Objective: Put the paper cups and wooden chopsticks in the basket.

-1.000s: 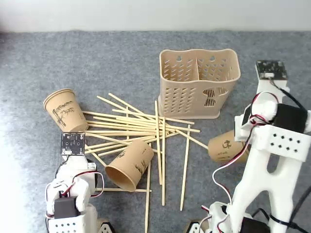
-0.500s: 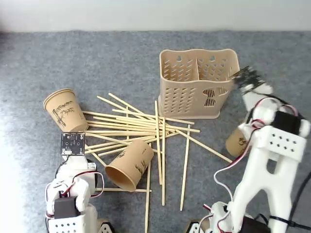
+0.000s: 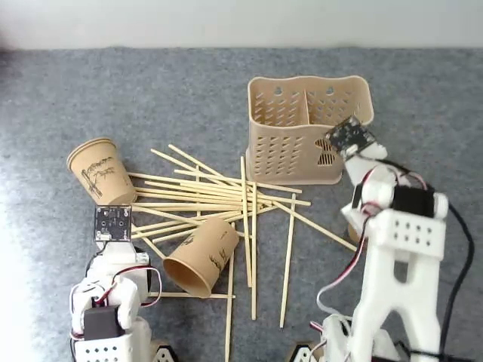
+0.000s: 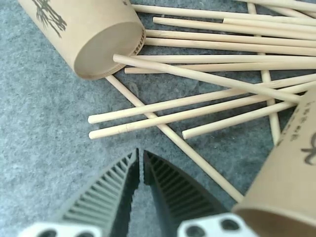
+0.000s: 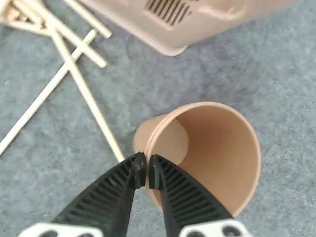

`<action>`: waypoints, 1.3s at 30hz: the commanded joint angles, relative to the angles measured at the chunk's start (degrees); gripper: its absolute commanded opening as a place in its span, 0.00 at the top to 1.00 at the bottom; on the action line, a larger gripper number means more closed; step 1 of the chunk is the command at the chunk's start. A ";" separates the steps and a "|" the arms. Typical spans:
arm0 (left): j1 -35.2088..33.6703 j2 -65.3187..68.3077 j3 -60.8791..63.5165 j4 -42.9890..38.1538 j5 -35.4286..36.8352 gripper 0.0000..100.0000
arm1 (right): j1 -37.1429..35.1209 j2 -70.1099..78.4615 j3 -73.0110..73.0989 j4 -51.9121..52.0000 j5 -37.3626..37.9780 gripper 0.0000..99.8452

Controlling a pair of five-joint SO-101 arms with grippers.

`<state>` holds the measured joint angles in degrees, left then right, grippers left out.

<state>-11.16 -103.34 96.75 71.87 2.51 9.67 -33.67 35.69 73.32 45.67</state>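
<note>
A tan slotted basket (image 3: 309,128) stands upright at the back of the grey mat. Wooden chopsticks (image 3: 219,197) lie scattered in front of it. One paper cup (image 3: 102,171) lies on its side at the left, another paper cup (image 3: 202,255) near the front. In the right wrist view my right gripper (image 5: 142,170) is shut on the rim of a third paper cup (image 5: 212,148), close to the basket's base (image 5: 197,19). My left gripper (image 4: 138,159) is shut with nothing in it, low over the mat just short of chopstick ends (image 4: 197,103), between the two lying cups (image 4: 94,29) (image 4: 286,177).
The right arm (image 3: 396,226) stands just in front of the basket's right corner and hides the held cup from above. The left arm (image 3: 113,256) sits at the front left. Bare grey mat (image 3: 151,98) lies behind the chopsticks and left of the basket.
The right arm has swung left toward the basket's front right corner, taking the third cup with it. The left arm, the other cups and the chopsticks have not moved.
</note>
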 commanded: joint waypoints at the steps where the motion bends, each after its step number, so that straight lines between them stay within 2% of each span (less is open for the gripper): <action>1: -2.29 -0.62 -5.14 0.18 0.26 0.98 | -1.54 -9.71 3.96 0.57 -0.70 0.99; 3: -1.41 -0.62 -7.25 1.14 -0.79 0.98 | -1.45 -14.55 6.77 0.57 -0.70 0.99; 8: 0.26 -0.62 -11.38 1.14 -12.57 0.98 | -1.01 -23.60 12.57 0.57 -0.79 0.99; 13: -0.35 -0.62 -13.32 -0.26 -24.35 0.98 | -1.01 -27.47 14.51 0.57 -7.74 0.99; 17: -0.53 -0.62 -18.86 2.55 -33.85 0.98 | -1.36 -28.09 14.77 0.57 -9.49 0.99; 19: -0.53 -0.62 -23.43 6.51 -34.46 0.97 | -1.27 -27.74 14.77 0.57 -9.49 0.99; 21: -0.44 -0.62 -27.30 9.58 -34.46 0.90 | -1.19 -27.65 14.77 0.57 -9.58 0.99; 24: -0.44 -0.62 -28.62 10.73 -34.02 0.79 | -1.36 -27.65 14.86 0.57 -9.58 0.99; 26: -0.44 -0.62 -26.77 10.73 -32.35 0.76 | -1.36 -27.65 14.95 0.57 -9.67 0.99; 33: 0.09 -0.62 -17.19 9.49 -35.08 0.76 | -1.27 -28.09 17.41 -0.04 -9.58 0.99; 39: 4.92 -0.62 -14.99 9.41 -37.36 0.76 | -1.45 -28.18 17.23 -0.22 -9.58 0.99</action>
<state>-8.35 -103.43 82.07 82.33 -33.98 8.35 -61.01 53.36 73.67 36.62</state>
